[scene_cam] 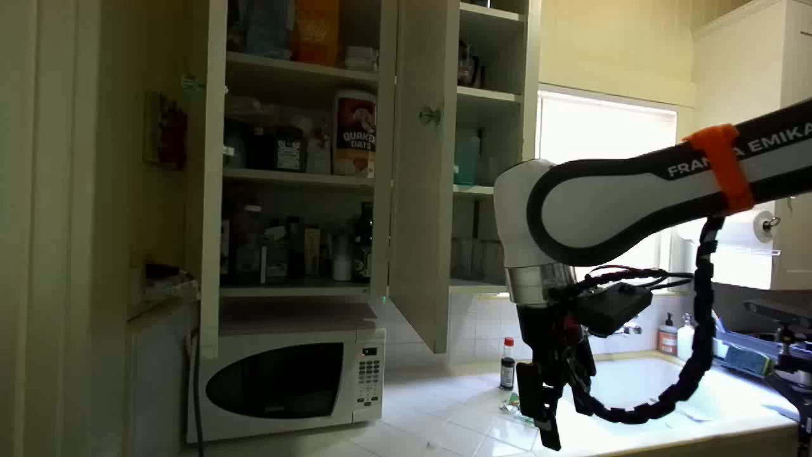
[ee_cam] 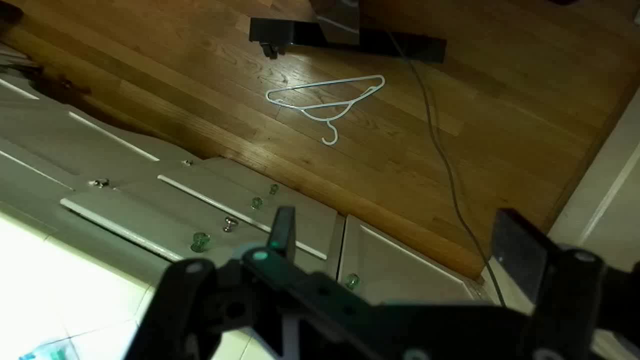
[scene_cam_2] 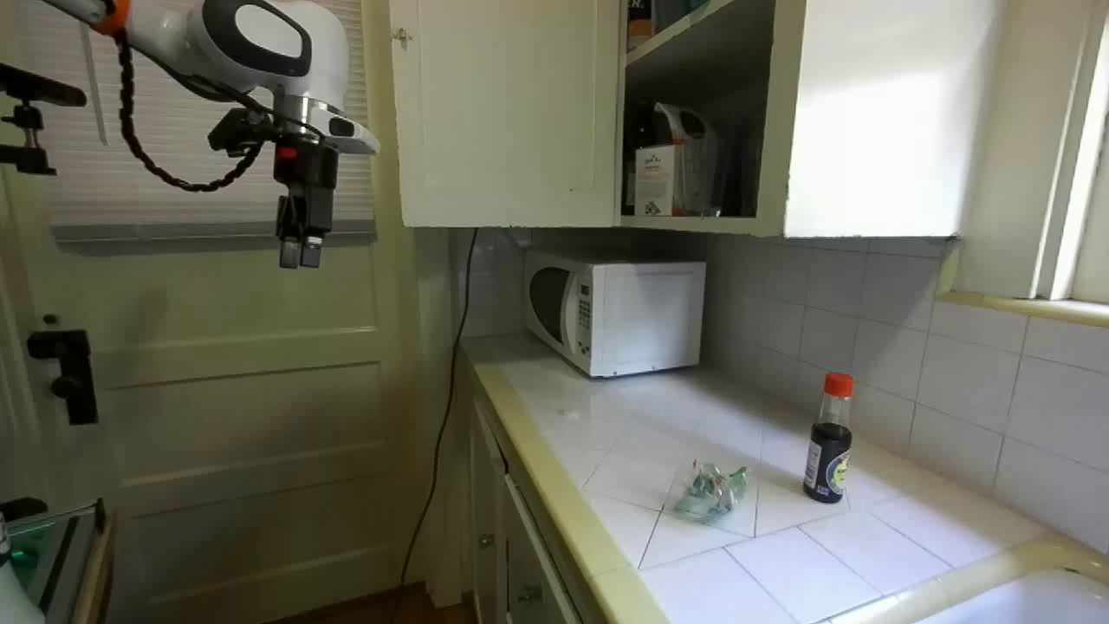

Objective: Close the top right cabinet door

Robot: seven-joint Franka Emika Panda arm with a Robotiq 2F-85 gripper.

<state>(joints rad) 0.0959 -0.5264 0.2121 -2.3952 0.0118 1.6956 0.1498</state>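
Observation:
The top right cabinet door is a tall cream-white panel with a small knob. It stands swung open, out from the cabinet front, in both exterior views [scene_cam: 419, 222] [scene_cam_2: 511, 121]. The shelves behind it are exposed. My gripper [scene_cam: 550, 416] hangs pointing down, apart from the door, to its right and lower. In an exterior view it shows left of the door's free edge [scene_cam_2: 300, 251], touching nothing. In the wrist view the two fingers stand wide apart with nothing between them [ee_cam: 400, 235]. The cabinet door is out of view in the wrist view.
A second cabinet door [scene_cam: 213, 203] stands open at the far left. The white microwave [scene_cam_2: 650, 312] sits under the cabinet. A red-capped bottle [scene_cam_2: 827, 459] and a crumpled plastic bag [scene_cam_2: 712, 491] lie on the counter. Drawer and lower-cabinet knobs and a hanger [ee_cam: 327, 102] lie below.

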